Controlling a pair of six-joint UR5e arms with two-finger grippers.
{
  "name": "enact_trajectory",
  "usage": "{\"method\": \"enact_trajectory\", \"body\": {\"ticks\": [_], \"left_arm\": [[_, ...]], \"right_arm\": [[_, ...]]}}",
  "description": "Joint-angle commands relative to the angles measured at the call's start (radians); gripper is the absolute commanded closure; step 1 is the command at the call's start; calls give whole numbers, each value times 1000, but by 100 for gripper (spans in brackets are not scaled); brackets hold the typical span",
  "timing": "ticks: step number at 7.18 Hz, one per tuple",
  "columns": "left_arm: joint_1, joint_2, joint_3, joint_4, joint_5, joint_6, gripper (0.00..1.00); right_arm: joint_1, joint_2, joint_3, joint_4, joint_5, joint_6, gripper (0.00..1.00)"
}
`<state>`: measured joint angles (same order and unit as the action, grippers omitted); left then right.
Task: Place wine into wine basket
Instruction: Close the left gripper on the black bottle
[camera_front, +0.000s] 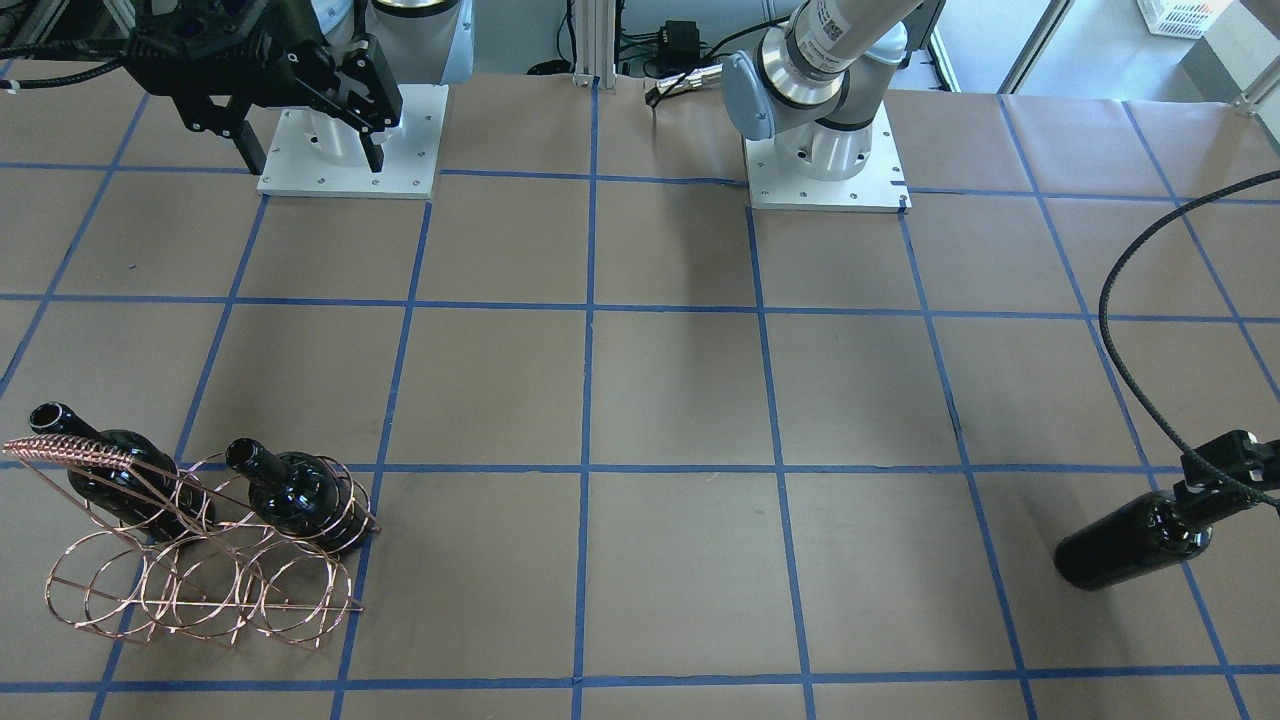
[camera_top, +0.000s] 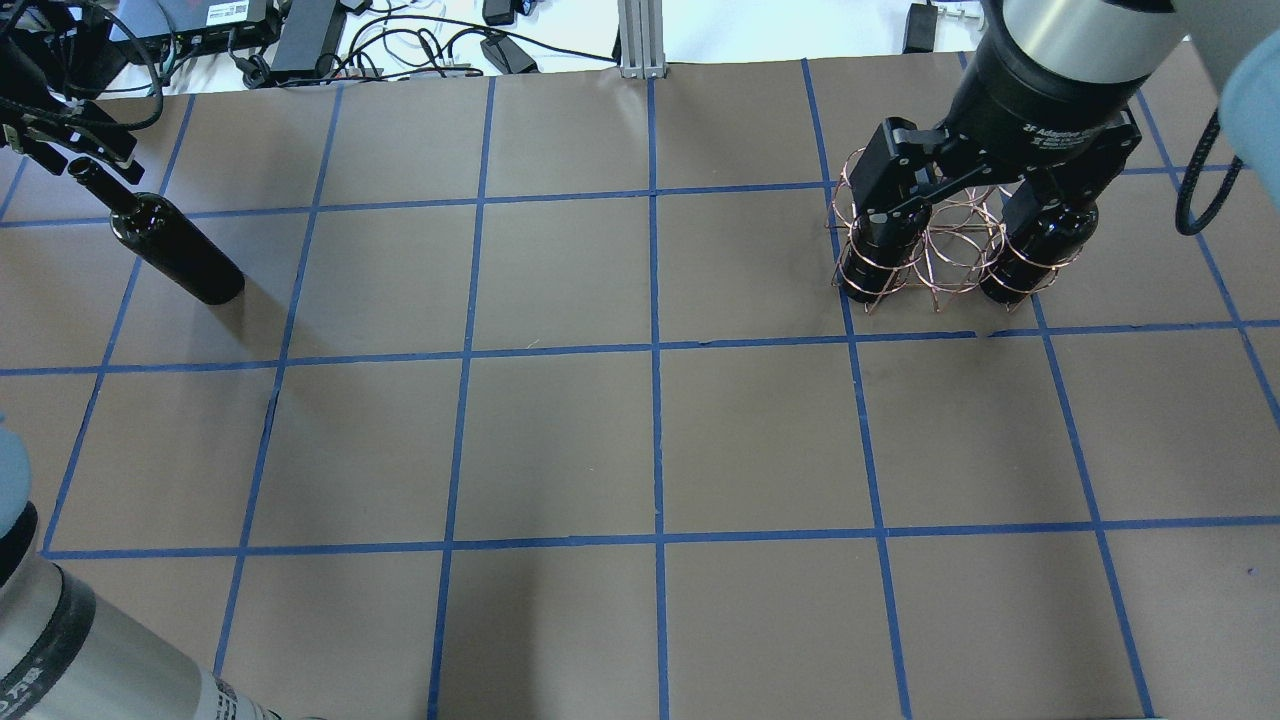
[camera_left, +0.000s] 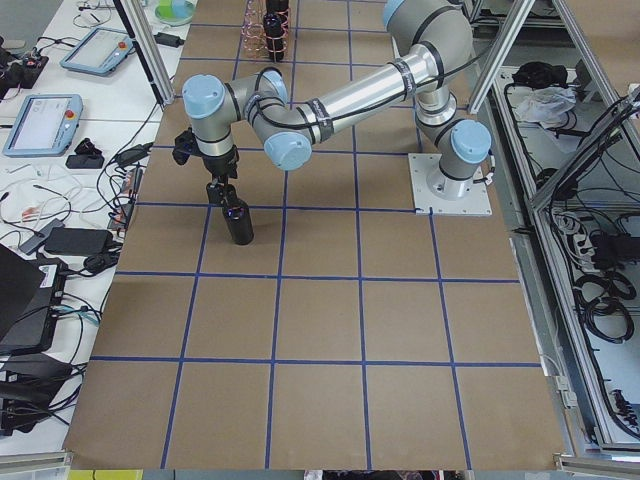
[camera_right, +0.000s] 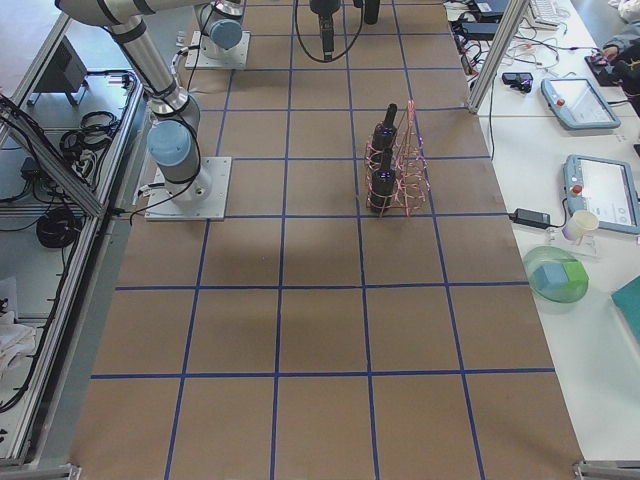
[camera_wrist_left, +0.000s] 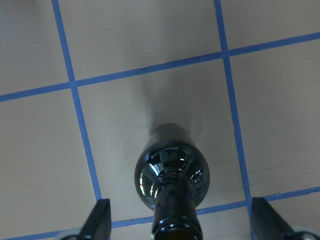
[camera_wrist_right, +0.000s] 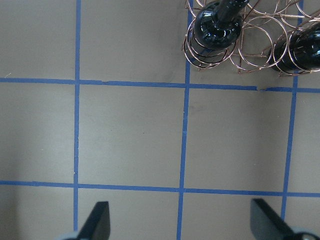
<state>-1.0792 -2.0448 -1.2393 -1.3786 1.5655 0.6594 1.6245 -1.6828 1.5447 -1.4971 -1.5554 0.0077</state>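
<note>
Lone wine (camera_wrist_left: 171, 172) on the worktop (camera_wrist_left: 150, 50)
Low in frame, left tool (camera_wrist_left: 180, 201) spread around its neck; right tool (camera_wrist_right: 177, 202) spread too, wine basket (camera_wrist_right: 250, 37) upper right.

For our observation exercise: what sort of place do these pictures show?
Most likely a robotics lab or test cell: a left arm and right arm bolted to a table gridded with blue tape, with a teach pendant and loose cables alongside.

Blue tape (camera_top: 657, 440) grids the brown table (camera_top: 760, 440); 2 teach pendants (camera_right: 601, 195) lie alongside.
</note>
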Motion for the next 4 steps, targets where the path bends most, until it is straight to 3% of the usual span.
{"method": "enact_trajectory", "body": {"ticks": [1, 3, 4], "left_arm": [[-1, -5, 0, 3, -31, -30, 16], [-1, -5, -2, 3, -33, -32, 28], [-1, -5, -5, 3, -27, -32, 29]], "right_arm": [[0, 0, 0, 0, 2, 0, 0], [0, 0, 0, 0, 2, 0, 0], [0, 0, 0, 0, 2, 2, 0]]}}
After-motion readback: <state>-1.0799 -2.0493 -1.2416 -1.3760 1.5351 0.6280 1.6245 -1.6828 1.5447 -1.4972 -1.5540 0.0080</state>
